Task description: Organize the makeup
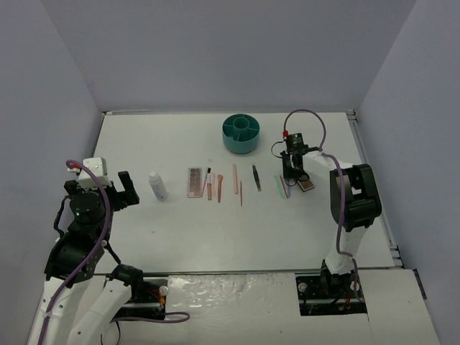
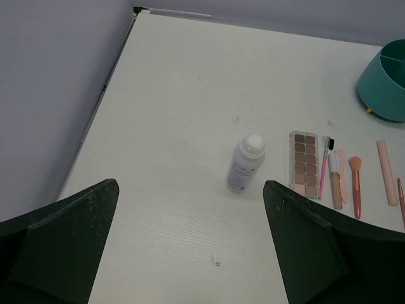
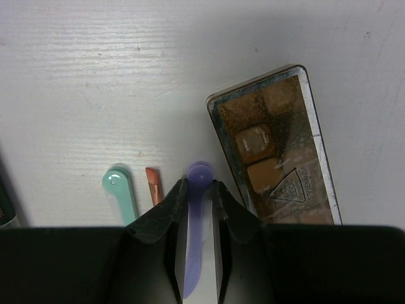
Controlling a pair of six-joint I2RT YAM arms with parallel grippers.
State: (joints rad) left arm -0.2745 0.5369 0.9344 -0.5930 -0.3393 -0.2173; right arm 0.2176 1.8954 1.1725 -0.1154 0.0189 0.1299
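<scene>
On the white table (image 1: 180,237), we see the right gripper (image 3: 197,189) pinching a thin purple plastic stick (image 3: 200,171) at three o'clock; the left gripper (image 2: 190,190) gapes empty at nine, near a white cylindrical bottle (image 2: 245,164).

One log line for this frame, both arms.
left gripper: open, empty, white bottle ahead | right gripper: shut on purple stick, between green stick and brown palette

Beyond the spread fingers (image 2: 60,240) (both dark) sits the white bottle (image 2: 245,166), an eyeshadow palette (image 2: 304,163) near its right.
</scene>
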